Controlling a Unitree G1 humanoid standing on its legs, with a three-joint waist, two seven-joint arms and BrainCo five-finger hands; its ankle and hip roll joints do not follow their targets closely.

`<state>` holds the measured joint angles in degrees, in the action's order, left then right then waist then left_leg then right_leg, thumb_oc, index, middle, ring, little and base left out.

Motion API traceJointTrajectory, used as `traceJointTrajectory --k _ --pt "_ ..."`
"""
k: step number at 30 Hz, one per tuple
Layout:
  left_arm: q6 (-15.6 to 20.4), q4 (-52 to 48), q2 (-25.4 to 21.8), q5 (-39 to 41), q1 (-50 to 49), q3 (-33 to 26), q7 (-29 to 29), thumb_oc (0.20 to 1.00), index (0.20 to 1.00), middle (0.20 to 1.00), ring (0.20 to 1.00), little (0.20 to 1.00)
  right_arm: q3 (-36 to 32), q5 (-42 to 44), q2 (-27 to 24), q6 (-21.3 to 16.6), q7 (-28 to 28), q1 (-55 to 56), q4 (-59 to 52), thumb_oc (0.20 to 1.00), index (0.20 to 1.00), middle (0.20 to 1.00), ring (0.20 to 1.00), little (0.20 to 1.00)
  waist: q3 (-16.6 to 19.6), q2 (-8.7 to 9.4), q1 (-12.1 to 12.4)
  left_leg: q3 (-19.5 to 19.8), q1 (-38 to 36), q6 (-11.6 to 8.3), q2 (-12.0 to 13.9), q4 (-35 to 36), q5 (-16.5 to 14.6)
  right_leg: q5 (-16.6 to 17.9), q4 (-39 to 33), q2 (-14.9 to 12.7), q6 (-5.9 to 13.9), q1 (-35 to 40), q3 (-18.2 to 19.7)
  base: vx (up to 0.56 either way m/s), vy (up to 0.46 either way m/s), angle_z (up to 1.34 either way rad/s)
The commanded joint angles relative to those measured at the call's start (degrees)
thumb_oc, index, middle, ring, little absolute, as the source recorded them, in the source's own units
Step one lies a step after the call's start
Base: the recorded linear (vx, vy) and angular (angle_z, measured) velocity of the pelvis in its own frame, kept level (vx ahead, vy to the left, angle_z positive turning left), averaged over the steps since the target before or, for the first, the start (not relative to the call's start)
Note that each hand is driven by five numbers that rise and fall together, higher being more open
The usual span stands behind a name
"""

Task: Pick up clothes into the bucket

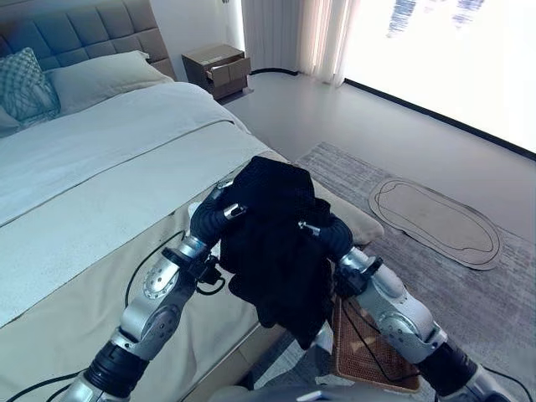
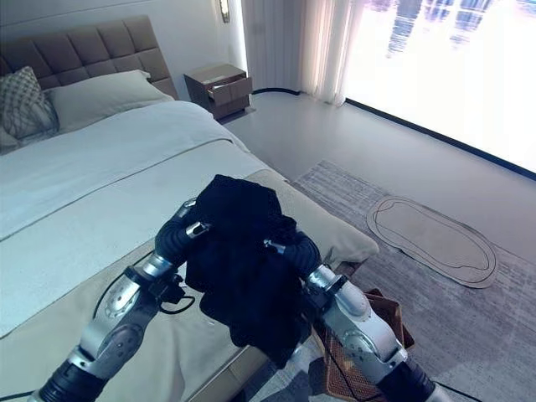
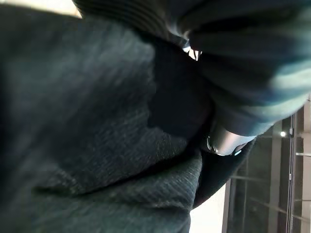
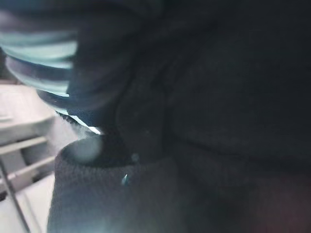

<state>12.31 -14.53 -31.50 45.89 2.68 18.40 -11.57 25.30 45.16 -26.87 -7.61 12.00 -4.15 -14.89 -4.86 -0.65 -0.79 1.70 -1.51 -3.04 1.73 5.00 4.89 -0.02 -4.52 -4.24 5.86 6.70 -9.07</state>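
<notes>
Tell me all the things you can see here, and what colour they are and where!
Black garment: one, black, held up between both hands above the bed's foot corner.
Basket: one, brown woven, on the floor beside the bed, below the garment.
Bed: one, white and beige covers, grey padded headboard, on the robot's left.
Pillows: two, one pale, one patterned grey, at the headboard.
Nightstand: one, brown, drawer ajar, beside the bed.
Rug: one, grey, on the floor.
Mat: one, beige oval, on the rug.
Curtain: pale, by the window.
Left hand: in the garment, fingers hidden.
Right hand: likewise.
</notes>
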Motion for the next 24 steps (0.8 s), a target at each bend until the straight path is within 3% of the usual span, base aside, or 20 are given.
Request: traceJointTrajectory --k 1,4,9,18,24 --pt "2.8 -0.6 -0.3 1.2 -0.1 -6.4 1.2 1.0 1.0 1.0 1.0 1.0 -7.0 3.0 -0.3 -5.4 -1.4 0.1 -6.7 0.2 0.2 0.2 0.2 0.2 1.4 2.65 -1.6 -1.6 -2.7 0.88 -1.2 -2.4 -5.6 -2.0 4.0 0.0 -0.72 -2.7 0.8 0.0 0.0 0.0" --pt "3.6 2.4 2.1 -3.2 -3.7 -11.4 3.2 1.0 1.0 1.0 1.0 1.0 -14.9 1.6 -0.7 -6.3 -3.1 4.4 -5.0 0.2 0.2 0.2 0.2 0.2 1.4 2.75 -1.8 -1.5 -2.7 0.96 -1.2 -2.3 -5.7 -2.1 4.1 0.0 -0.69 -2.9 0.7 0.0 0.0 0.0" --pt "4.5 8.4 5.2 -7.8 -6.7 -15.3 4.6 1.0 1.0 1.0 1.0 1.0 -21.7 -0.1 1.0 -7.0 -4.8 7.0 -1.3 0.2 0.2 0.2 0.2 0.2 1.4 2.65 -1.9 -1.6 -2.9 1.18 -1.2 -2.3 -6.0 -2.4 4.5 -0.1 -0.76 -2.9 1.0 0.0 0.0 0.0" --pt "5.0 22.5 8.9 -16.8 -9.3 -17.9 7.9 1.0 1.0 1.0 1.0 1.0 -28.9 -10.6 3.5 -9.0 -12.5 5.6 9.5 0.2 0.2 0.2 0.2 0.2 0.7 1.89 -1.7 -1.5 -2.6 1.56 -1.5 -3.0 -6.6 -2.7 5.1 -0.3 -0.73 -3.4 1.0 0.0 0.0 0.0" --pt "5.6 36.4 12.5 -20.4 -8.8 -18.3 13.0 1.0 1.0 1.0 1.0 1.0 -30.7 -15.0 4.5 -10.8 -19.6 0.6 19.7 0.2 0.2 0.2 0.2 0.2 -2.6 0.99 -1.3 -1.5 0.8 1.91 -2.2 -5.7 -6.9 -2.5 6.9 -0.8 -0.75 -6.7 1.8 -0.08 0.006 -0.02"
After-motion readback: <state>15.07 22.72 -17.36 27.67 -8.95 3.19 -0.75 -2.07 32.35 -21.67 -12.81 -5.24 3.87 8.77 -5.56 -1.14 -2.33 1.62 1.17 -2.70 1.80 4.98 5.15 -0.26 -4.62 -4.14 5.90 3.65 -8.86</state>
